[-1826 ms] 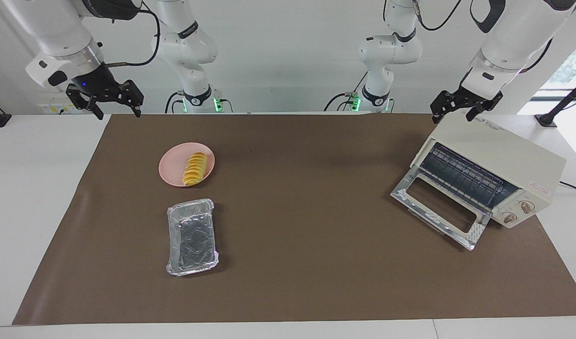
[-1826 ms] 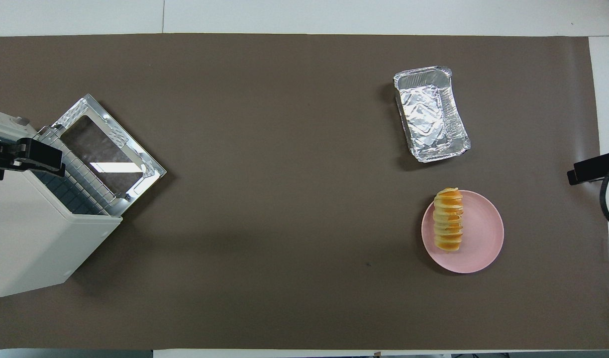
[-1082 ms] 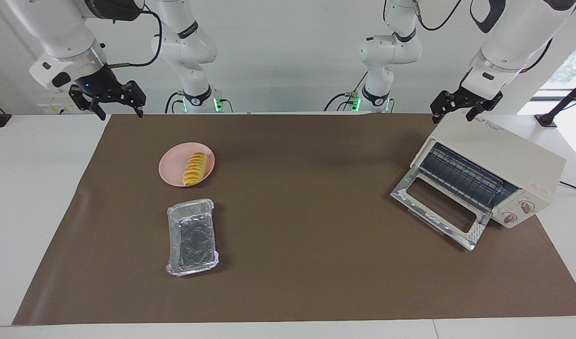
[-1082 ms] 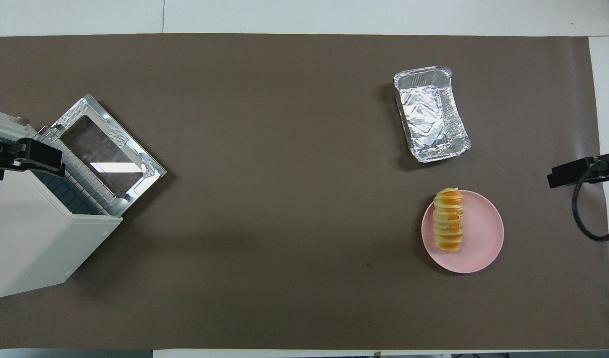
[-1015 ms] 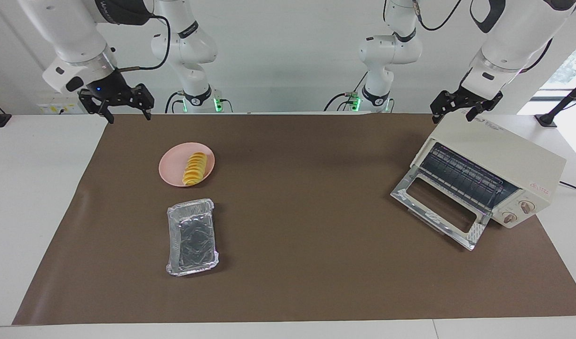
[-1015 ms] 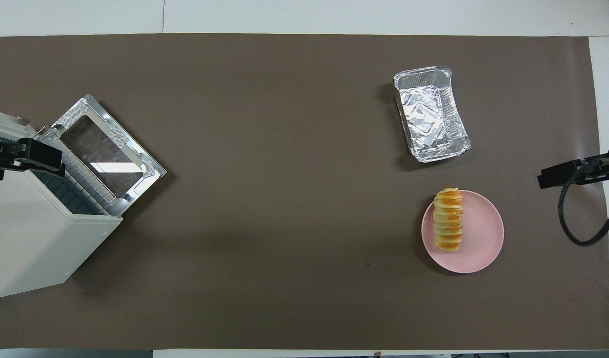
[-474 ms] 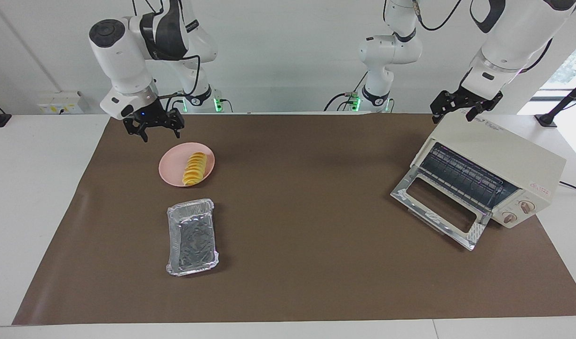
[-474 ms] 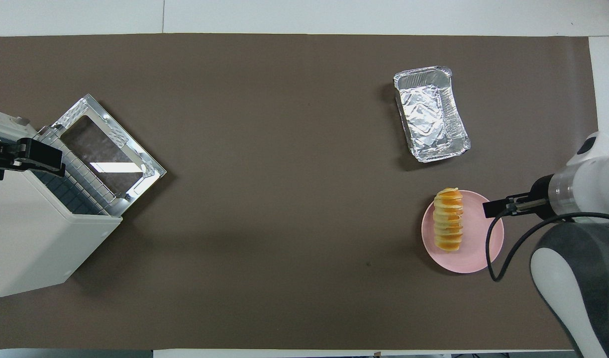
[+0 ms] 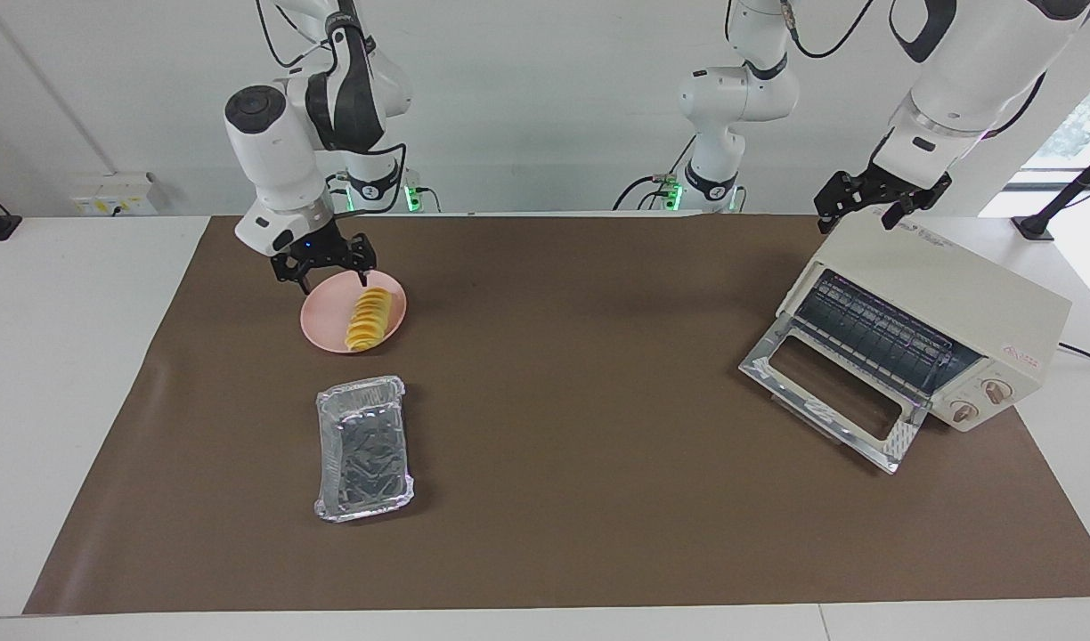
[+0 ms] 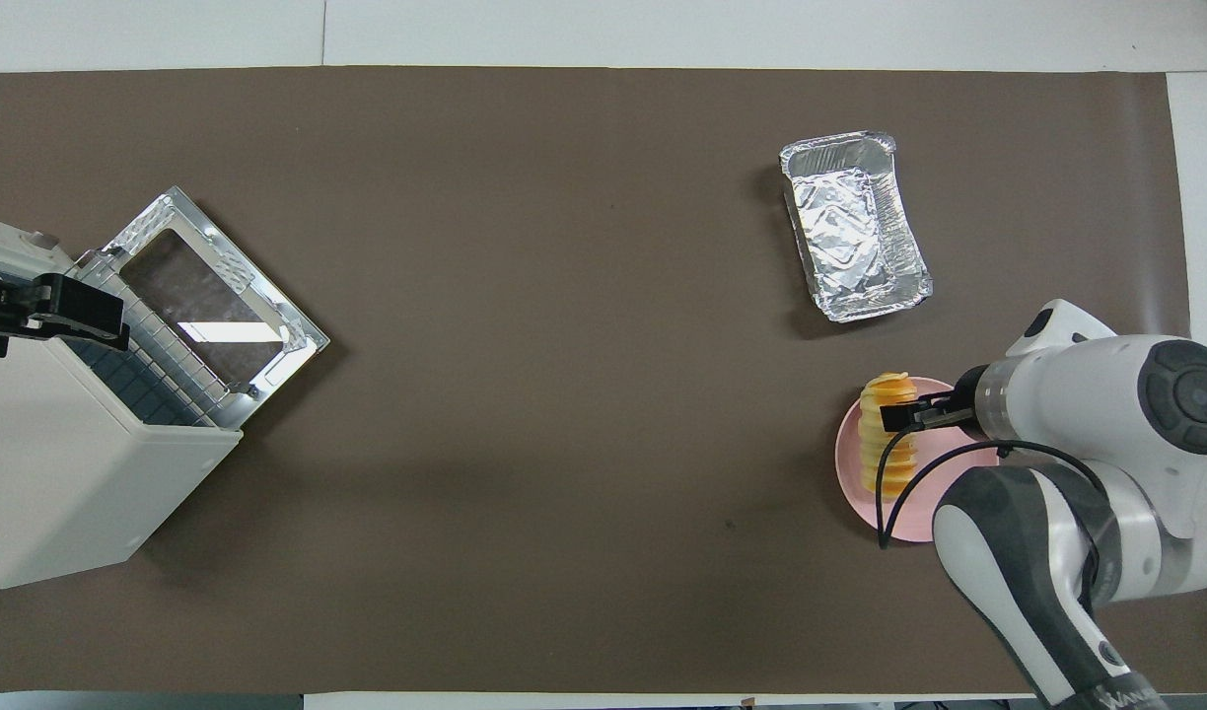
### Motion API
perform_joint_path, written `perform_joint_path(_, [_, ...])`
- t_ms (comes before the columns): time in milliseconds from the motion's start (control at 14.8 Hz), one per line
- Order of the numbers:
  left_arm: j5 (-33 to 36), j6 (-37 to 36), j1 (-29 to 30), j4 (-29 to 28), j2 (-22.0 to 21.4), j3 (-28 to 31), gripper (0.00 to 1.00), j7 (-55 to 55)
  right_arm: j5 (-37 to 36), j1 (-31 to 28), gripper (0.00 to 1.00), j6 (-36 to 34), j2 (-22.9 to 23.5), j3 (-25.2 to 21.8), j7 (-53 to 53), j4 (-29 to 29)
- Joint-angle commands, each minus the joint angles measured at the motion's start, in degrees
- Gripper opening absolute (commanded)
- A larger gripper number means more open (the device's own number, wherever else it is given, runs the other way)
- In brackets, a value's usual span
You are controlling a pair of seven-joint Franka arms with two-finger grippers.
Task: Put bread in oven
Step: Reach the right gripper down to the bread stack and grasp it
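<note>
The bread [image 9: 370,319] [image 10: 885,468], a ridged yellow-orange loaf, lies on a round pink plate [image 9: 325,319] [image 10: 847,459] toward the right arm's end of the table. My right gripper [image 9: 333,283] [image 10: 934,415] hangs open low over the plate, and one fingertip [image 9: 363,281] is at the loaf's end farther from the robots. It holds nothing. The cream oven [image 9: 946,294] [image 10: 61,473] stands at the left arm's end, with its glass door [image 9: 830,392] [image 10: 214,286] dropped open and the rack showing. My left gripper [image 9: 857,221] [image 10: 61,311] waits open over the oven's top.
A silver foil tray [image 9: 364,445] [image 10: 853,227] lies farther from the robots than the plate. A brown mat [image 9: 581,445] covers the table. The oven's open door juts out onto the mat.
The right arm has swung in from the table's end and come down over the pink plate, by the bread. The left arm, the bread and the oven have not moved.
</note>
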Motion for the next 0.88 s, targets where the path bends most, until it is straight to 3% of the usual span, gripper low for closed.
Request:
perform_joint_path(0, [-0.84,1.36,0.66,-2.14,-1.72,-0.27,1.00,0.19,0.62,0.98,1.00,6.84,3.48,0.02,1.90,-2.32])
perform_joint_path(271, [-0.84,1.36,0.66,-2.14,-1.72,-0.27,1.00,0.19,0.62,3.36,1.00,12.30,6.65,0.02,4.28,-2.23])
perform_joint_path(676, [-0.84,1.36,0.66,-2.14,-1.72,-0.18,1.00,0.19,0.62,3.27,1.00,14.42,7.89,0.02,3.93,-2.23])
perform_joint_path(744, [-0.84,1.36,0.66,-2.14,-1.72,-0.27,1.00,0.19,0.62,3.27,0.76,14.42,7.89,-0.06,3.93,-2.23])
perform_joint_path(812, [-0.84,1.36,0.66,-2.14,-1.72,-0.18,1.00,0.19,0.62,3.18,0.37,14.42,7.89,0.02,3.93,-2.23])
